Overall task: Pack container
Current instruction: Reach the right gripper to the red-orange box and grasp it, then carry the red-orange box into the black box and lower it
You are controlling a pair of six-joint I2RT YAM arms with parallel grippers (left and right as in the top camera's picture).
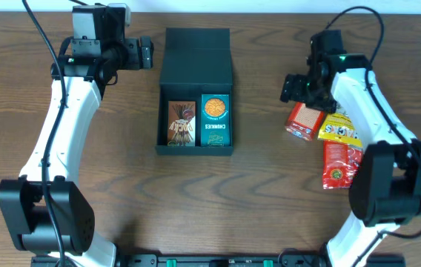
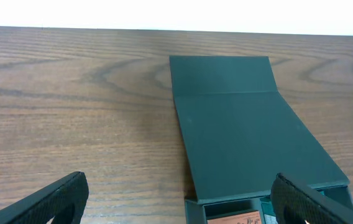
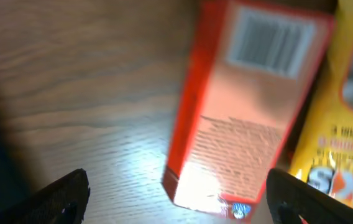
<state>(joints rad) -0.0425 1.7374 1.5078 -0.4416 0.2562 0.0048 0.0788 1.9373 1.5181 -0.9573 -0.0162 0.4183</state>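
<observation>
Brown wood-grain table [image 1: 255, 200] fills every view. White left arm [image 1: 66, 126] and white right arm [image 1: 377, 111] reach in from the near edge, with black cables on both.

The container [image 1: 196, 52] sits at table centre, dark teal-black, lid folded flat back away from the robot, tray open. Two packs lie side by side inside it. On the left is a brown pack [image 1: 181, 123] with a figure printed on it, text too small to read. On the right is a teal pack [image 1: 215, 120] with an orange disc and "CHUNKIES" in white.

Loose snacks sit at the right, well apart from the container. The red bag [image 1: 339, 165] is nearest the robot, print unreadable. The yellow pack [image 1: 340, 130] has bold multicolour lettering, blurred, only partly legible. The red carton [image 1: 303, 120] shows a barcode and a block of fine print in the right wrist view, too blurred to read.

The left gripper [image 1: 146, 53] is just left of the lid, jaws spread wide, nothing between them. The right gripper [image 1: 292, 89] hovers over the red carton, jaws spread wide either side of it, not clamped. Contact on the yellow-pack side can't be told.
</observation>
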